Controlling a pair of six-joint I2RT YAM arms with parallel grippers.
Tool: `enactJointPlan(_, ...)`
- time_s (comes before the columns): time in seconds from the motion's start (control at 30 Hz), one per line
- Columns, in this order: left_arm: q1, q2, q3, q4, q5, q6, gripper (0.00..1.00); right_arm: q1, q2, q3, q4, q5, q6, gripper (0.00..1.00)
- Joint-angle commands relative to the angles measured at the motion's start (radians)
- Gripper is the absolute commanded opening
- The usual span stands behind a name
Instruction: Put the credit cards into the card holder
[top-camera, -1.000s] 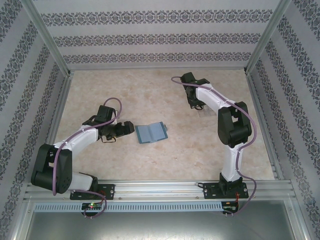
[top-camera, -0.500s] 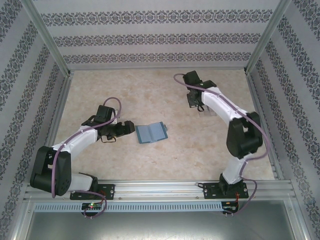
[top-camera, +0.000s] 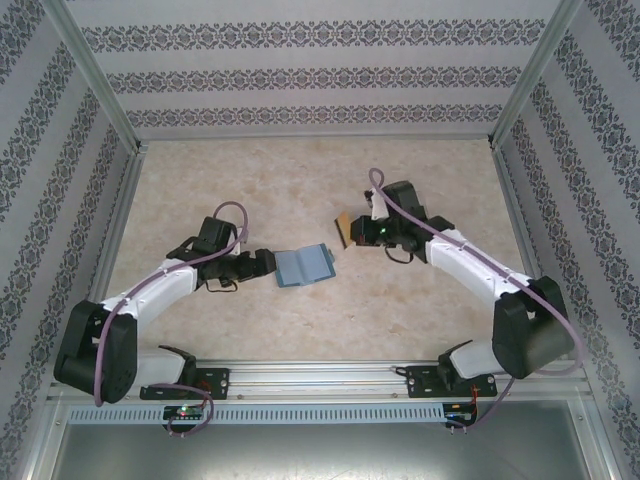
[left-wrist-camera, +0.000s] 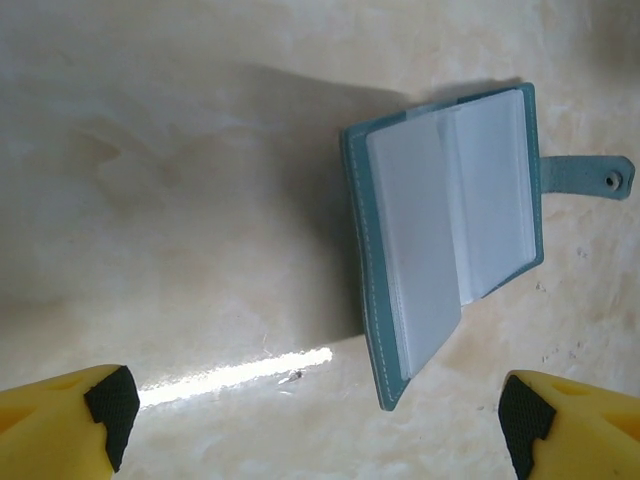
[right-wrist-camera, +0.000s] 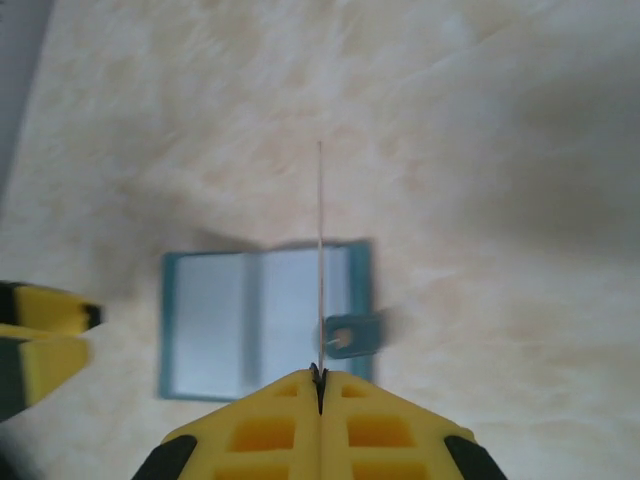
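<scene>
The holder (top-camera: 305, 264) lies open on the tabletop (top-camera: 250, 190), about midway between the two arms, with its teal cover down and its clear inner sleeves facing up. In the left wrist view one sleeve leaf stands partly lifted near the spine. The snap tab (left-wrist-camera: 590, 178) stands up from one side of the cover.

The left fingers (top-camera: 262, 262) sit just left of the holder, low over the tabletop, spread wide with nothing between them. In the left wrist view their yellow tips show in the two bottom corners, apart from the holder.

The right fingers (top-camera: 354, 232) are pressed together on a tan card (top-camera: 342, 230), gripping it by one end. The card is just beyond the holder's far right corner and is turned on edge rather than flat. In the right wrist view it shows as a thin line running straight out from the closed yellow tips. The holder lies below it, and the line crosses the holder's right half next to the tab. The card does not touch the holder. The left fingers' yellow tips show at the left edge of that view, beside the holder.
</scene>
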Motion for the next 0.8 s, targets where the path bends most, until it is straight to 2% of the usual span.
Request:
enactJointPlan(0.0, -0.029, 0.031, 0.018, -0.001, -0.032, 0.001, 0.94, 0.062, 0.051, -0.06, 0.257, -0.147, 0.18, 0.0)
enactJointPlan(0.13, -0.044, 0.09, 0.042, 0.006, -0.043, 0.006, 0.91, 0.125, 0.152, -0.119, 0.439, -0.122, 0.303, 0.0)
enactJointPlan(0.2, -0.053, 0.116, 0.043, 0.024, -0.059, 0.006, 0.87, 0.148, 0.201, -0.107, 0.463, -0.125, 0.321, 0.0)
enactJointPlan(0.33, -0.058, 0.183, 0.081, 0.027, -0.075, 0.014, 0.69, 0.174, 0.256, -0.093, 0.453, -0.098, 0.308, 0.0)
enactJointPlan(0.4, -0.059, 0.189, 0.08, 0.038, -0.095, 0.001, 0.63, 0.174, 0.266, -0.099, 0.453, -0.096, 0.299, 0.0)
enactJointPlan(0.6, -0.059, 0.229, 0.093, 0.046, -0.105, 0.005, 0.54, 0.181, 0.309, -0.141, 0.519, -0.095, 0.313, 0.0)
enactJointPlan(0.77, -0.061, 0.266, 0.092, 0.059, -0.094, 0.011, 0.51, 0.192, 0.331, -0.161, 0.543, -0.064, 0.309, 0.0)
